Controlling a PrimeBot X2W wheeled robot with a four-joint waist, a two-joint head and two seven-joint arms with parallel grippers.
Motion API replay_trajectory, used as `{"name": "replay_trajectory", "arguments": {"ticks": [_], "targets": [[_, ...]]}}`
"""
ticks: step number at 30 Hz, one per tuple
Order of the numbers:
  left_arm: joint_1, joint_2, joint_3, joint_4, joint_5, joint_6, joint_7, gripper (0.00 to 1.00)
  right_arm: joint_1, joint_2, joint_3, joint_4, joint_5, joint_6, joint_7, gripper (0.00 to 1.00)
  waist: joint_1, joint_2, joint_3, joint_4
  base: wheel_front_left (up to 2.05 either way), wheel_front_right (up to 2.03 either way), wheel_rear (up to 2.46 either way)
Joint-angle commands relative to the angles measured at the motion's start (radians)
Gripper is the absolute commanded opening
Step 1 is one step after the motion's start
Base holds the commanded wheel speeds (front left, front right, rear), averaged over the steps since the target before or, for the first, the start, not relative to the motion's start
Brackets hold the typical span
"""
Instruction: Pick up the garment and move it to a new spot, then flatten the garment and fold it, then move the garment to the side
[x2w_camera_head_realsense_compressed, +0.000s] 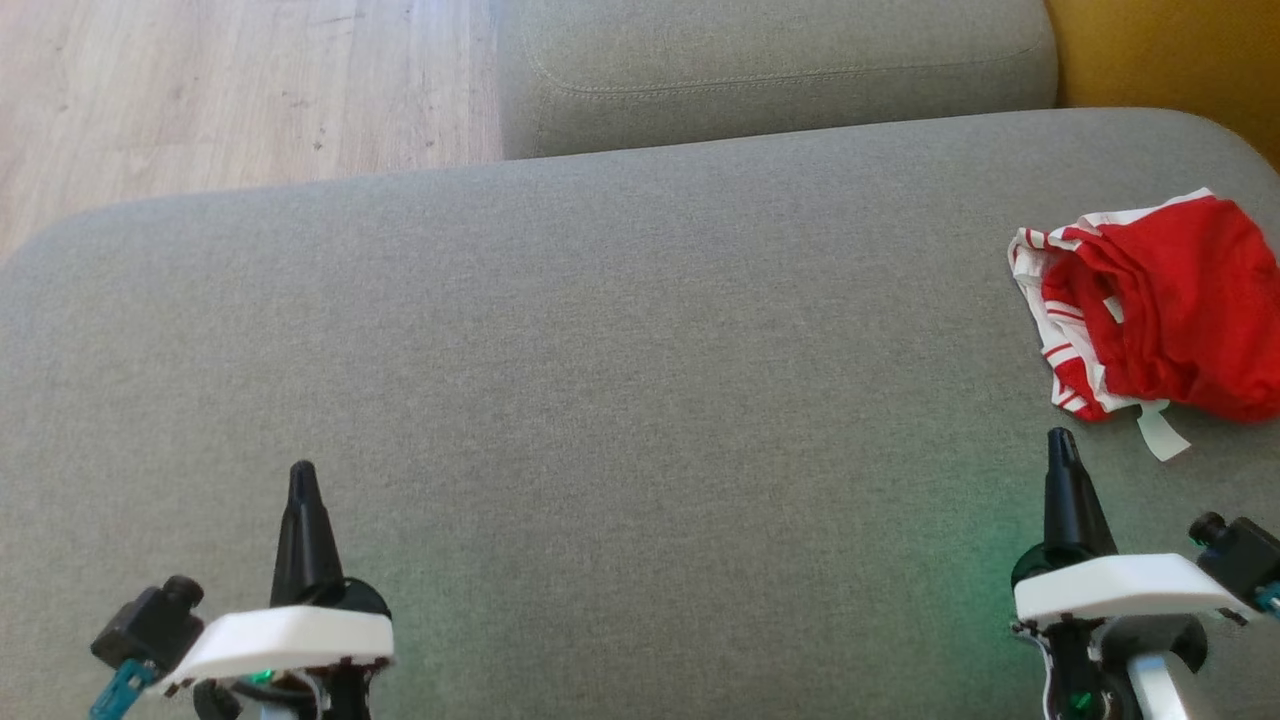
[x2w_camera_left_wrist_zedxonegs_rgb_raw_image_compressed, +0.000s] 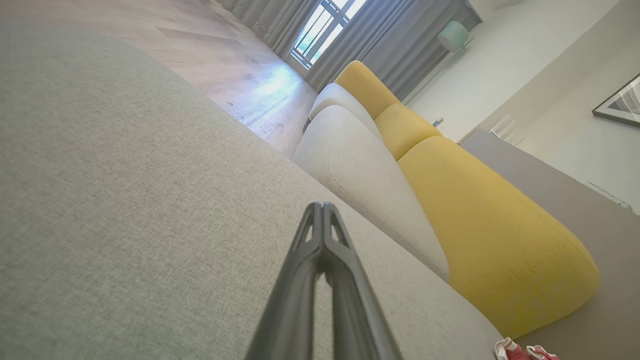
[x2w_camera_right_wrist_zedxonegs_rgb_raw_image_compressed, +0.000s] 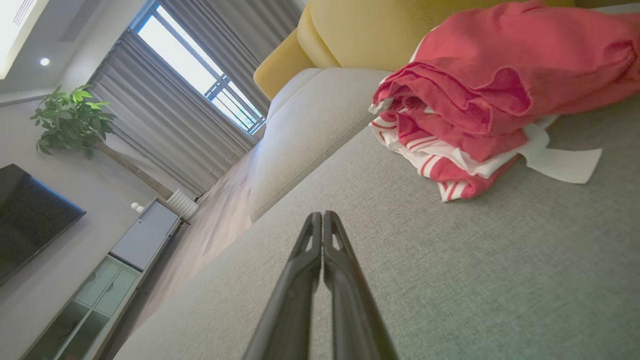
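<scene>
The grey sofa seat (x2w_camera_head_realsense_compressed: 600, 340) bore the crumpled red-and-white garment (x2w_camera_head_realsense_compressed: 1170, 300) on its right side, just ahead and right of the right pincer (x2w_camera_head_realsense_compressed: 1060, 442), the nearer one. The left pincer (x2w_camera_head_realsense_compressed: 302, 472) lay well apart. Both were pressed together, empty.

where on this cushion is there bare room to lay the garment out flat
The grey cushion is bare across its middle and left, from the left end effector and right end effector up to its far edge by the second cushion. Only the right edge is crowded, by the red garment.
</scene>
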Motion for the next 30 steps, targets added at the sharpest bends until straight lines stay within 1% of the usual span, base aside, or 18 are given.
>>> {"name": "replay_trajectory", "arguments": {"ticks": [1,30], "targets": [[-0.047,0.009,0.027,-0.028,-0.025,-0.003,0.009,0.0,-0.047,-0.014,-0.001,-0.037,0.029,0.003,0.006,0.0,0.0,0.0,0.0,0.0,0.0,0.0,0.0],[-0.063,0.012,0.082,-0.007,-0.299,-0.017,0.093,0.0,-0.057,-0.017,-0.034,-0.046,0.335,0.005,0.083,0.0,0.0,0.0,-0.01,0.005,0.0,0.0,0.0]]}}
